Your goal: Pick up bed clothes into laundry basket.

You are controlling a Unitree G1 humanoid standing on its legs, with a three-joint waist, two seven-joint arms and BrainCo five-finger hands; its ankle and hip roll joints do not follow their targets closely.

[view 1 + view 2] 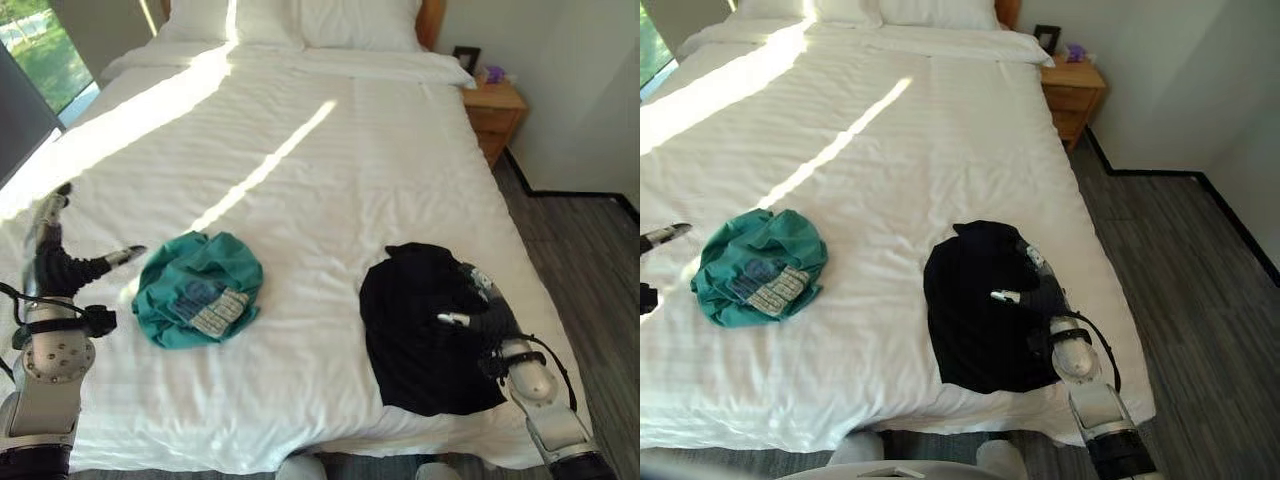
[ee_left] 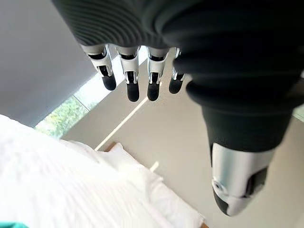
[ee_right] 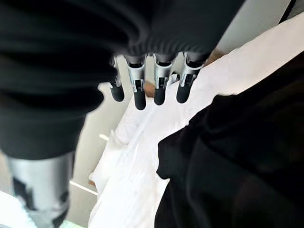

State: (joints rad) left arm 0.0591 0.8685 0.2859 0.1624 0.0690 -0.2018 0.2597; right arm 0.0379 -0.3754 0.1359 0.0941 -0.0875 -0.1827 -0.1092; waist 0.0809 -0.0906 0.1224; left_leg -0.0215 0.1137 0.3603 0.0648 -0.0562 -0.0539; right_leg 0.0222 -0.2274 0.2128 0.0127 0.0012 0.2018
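Black garment (image 1: 425,330): it lies flat near the foot of the bed (image 1: 300,150), towards the robot's right, with your right hand (image 1: 482,308) over its right edge.
Right hand: the fingers hang straight and loose, holding nothing. Lower the palm onto the cloth and curl in to gather a thick fold, so the garment does not slip out.
Teal garment (image 1: 198,288): it sits bunched on the robot's left side of the bed, well apart from the black one, with a pale checked patch showing.
Left hand (image 1: 52,240): raised beside the teal bundle, fingers relaxed and empty.
Basket: plan where you will carry the cloth before you lift.
Writing: you cannot read any; the teal garment's print is too small to make out.
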